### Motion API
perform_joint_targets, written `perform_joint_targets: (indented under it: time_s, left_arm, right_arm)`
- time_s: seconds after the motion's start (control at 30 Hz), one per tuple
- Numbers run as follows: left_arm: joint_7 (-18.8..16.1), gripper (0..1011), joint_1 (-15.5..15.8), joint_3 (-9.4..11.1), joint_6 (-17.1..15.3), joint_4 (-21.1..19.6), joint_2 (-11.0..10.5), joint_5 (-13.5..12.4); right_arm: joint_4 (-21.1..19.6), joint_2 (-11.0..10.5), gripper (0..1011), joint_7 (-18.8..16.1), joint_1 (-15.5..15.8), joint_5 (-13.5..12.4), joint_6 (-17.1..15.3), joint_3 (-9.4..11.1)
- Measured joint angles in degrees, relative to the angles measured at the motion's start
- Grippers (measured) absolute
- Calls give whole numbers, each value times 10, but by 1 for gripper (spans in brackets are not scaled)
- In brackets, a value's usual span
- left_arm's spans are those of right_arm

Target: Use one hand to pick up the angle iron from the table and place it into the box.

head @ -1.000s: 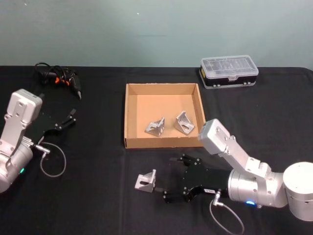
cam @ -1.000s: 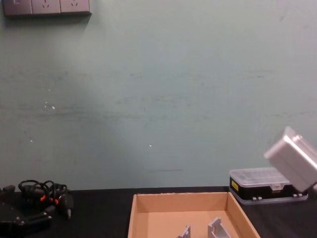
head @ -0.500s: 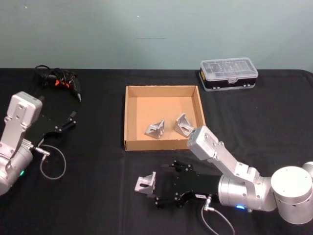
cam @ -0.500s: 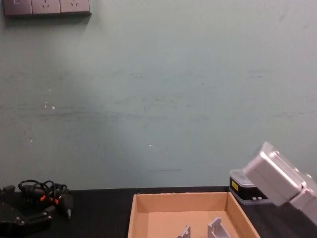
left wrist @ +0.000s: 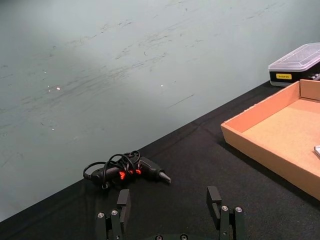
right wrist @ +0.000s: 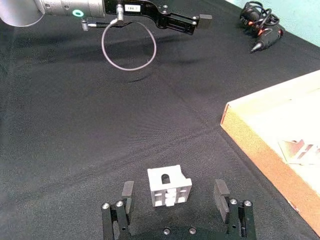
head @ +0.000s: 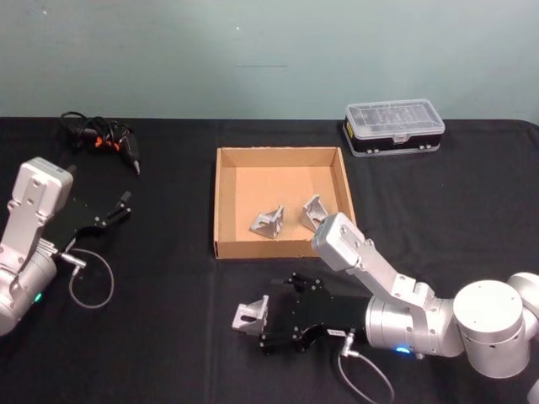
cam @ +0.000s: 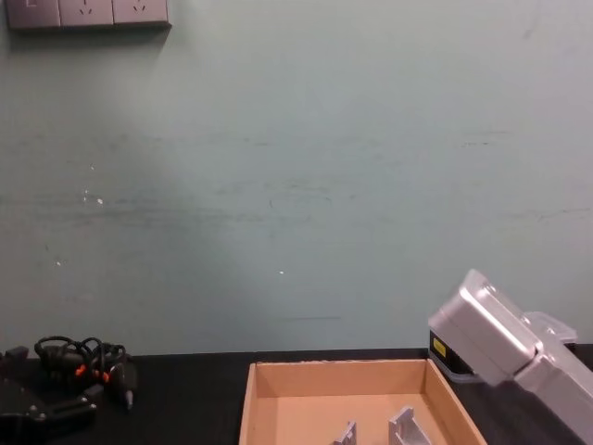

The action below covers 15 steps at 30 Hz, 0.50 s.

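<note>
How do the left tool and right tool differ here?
The right tool sits in front of the box, its open fingers flanking the angle iron on the table without touching it; the left tool is off to the box's left with nothing between its fingers. The right tool points toward the robot's left, the left tool toward the back wall. Both are black and open.

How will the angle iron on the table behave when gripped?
The angle iron looks like grey metal, so it is probably stiff and heavy for its size. It sits on a flat face on the table, so it should not roll. Its smooth faces may slip between the fingers of the open right gripper. The left gripper is parked far left.
</note>
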<state>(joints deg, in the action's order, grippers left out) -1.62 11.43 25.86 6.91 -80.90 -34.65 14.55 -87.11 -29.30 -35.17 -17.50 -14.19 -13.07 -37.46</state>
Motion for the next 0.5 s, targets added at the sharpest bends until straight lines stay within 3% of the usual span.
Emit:
perform_joint_targets:
  time_s: [0.43,0.5]
  left_arm:
    - [0,1000,0,0,0,0,0,0]
    - [0,1000,0,0,0,0,0,0]
  right_arm:
    - [11,8,1003,-1,-7,4,1,-5]
    - [12,9,968,-1,-7,4,1,-5]
